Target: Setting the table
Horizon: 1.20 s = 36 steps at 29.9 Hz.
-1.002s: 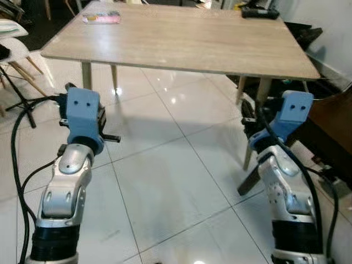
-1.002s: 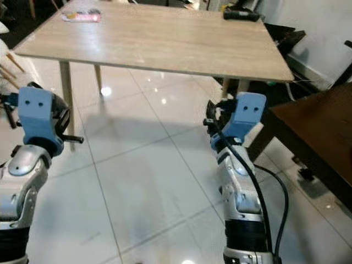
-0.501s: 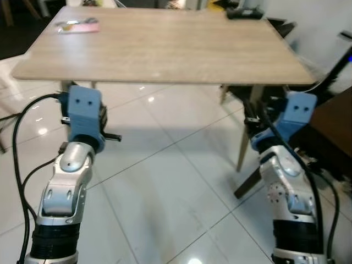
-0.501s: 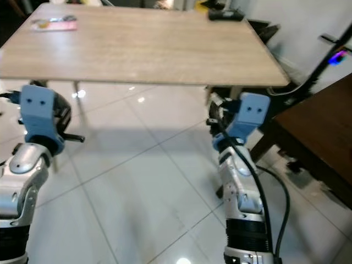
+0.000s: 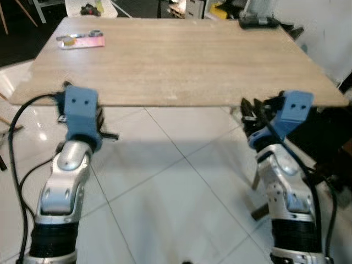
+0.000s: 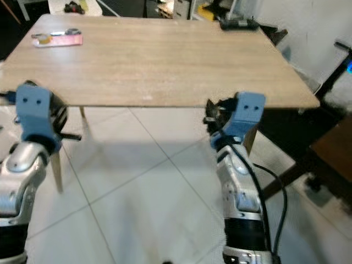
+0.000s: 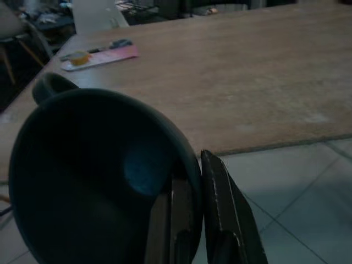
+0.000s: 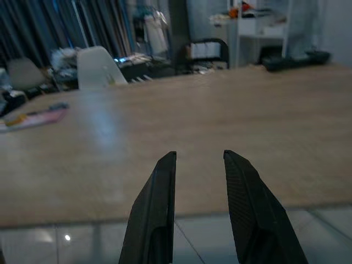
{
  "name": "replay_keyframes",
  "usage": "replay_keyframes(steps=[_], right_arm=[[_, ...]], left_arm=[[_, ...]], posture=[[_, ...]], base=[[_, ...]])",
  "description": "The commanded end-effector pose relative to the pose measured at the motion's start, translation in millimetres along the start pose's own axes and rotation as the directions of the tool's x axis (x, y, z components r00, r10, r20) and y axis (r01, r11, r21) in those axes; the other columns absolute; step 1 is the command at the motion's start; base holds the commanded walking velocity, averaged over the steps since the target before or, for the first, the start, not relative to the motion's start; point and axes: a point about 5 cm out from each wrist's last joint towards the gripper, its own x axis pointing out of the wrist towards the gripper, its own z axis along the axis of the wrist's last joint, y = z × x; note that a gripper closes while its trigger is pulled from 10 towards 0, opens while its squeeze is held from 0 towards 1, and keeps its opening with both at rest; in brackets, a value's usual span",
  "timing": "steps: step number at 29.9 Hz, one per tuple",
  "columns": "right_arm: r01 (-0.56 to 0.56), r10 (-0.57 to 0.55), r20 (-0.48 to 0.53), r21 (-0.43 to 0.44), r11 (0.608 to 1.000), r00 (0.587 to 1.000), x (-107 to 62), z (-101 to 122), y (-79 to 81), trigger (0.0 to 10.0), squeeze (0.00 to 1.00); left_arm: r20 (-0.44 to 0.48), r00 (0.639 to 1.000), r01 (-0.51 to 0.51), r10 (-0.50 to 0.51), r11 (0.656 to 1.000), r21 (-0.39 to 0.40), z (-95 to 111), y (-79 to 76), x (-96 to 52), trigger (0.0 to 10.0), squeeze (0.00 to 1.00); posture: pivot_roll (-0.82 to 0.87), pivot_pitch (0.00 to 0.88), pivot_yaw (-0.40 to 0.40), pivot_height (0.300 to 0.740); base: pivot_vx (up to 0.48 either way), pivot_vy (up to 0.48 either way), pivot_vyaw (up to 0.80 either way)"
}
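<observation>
A light wooden table (image 5: 181, 60) stands right before me, its near edge level with both wrists. In the left wrist view my left gripper (image 7: 192, 177) is shut on the rim of a dark cup (image 7: 88, 176), one finger inside and one outside, just short of the table's near edge. The cup's handle (image 7: 49, 85) points away from the fingers. My right gripper (image 8: 199, 158) is open with nothing between its fingers, aimed across the tabletop from the near edge. In the eye views the left blue wrist housing mostly hides its fingers and the cup.
A flat pink item (image 5: 82, 40) lies at the table's far left corner, and a black object (image 5: 258, 22) at the far right corner. A white chair (image 8: 99, 66) stands beyond the table. Dark furniture (image 6: 330, 159) is to my right. Glossy white tiles (image 5: 165, 209) lie below.
The camera has come closer to the table, whose near edge now reaches my wrists. Both arms keep the same pose, and the cup stays held.
</observation>
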Motion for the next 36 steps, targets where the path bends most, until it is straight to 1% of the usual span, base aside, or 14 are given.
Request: replay_keyframes(steps=[1, 6, 16, 26, 36], right_arm=[[0.001, -0.001, -0.022, 0.014, 1.000, 1.000, -2.6, -6.2, 1.1, 10.0, 0.00], [0.010, -0.009, -0.024, 0.026, 1.000, 1.000, -1.9, -5.8, 0.0, 10.0, 0.00], [0.023, -0.022, -0.021, 0.029, 0.999, 1.000, -1.8, -5.1, -2.3, 10.0, 0.00], [-0.001, 0.001, -0.010, 0.017, 1.000, 1.000, -0.4, -3.6, 2.1, 10.0, 0.00], [-0.050, 0.050, -0.015, 0.028, 0.998, 0.999, 0.8, -4.4, 9.6, 10.0, 0.00]], left_arm=[[-0.020, 1.000, -0.012, 0.012, 1.000, 0.011, -5.1, 3.7, -1.7, 10.0, 0.00], [-0.019, 1.000, -0.008, 0.008, 1.000, 0.011, -4.7, 3.4, -1.4, 10.0, 0.00], [-0.017, 1.000, -0.003, 0.003, 1.000, 0.010, -4.2, 2.9, -0.8, 10.0, 0.00], [-0.015, 1.000, -0.005, 0.006, 1.000, 0.012, -3.8, 3.5, -1.1, 10.0, 0.00], [-0.018, 1.000, -0.012, 0.012, 1.000, 0.023, -4.4, 3.7, -1.8, 10.0, 0.00]], posture=[[0.08, 0.086, 0.036, 0.740], [0.08, 0.084, 0.037, 0.740], [0.08, 0.085, 0.040, 0.740], [0.09, 0.084, 0.040, 0.740], [0.09, 0.084, 0.039, 0.740]], base=[[0.480, 0.000, 0.00], [0.480, 0.000, -0.55], [0.480, 0.000, -0.76], [0.478, 0.000, 0.00], [0.413, 0.000, 0.00]])
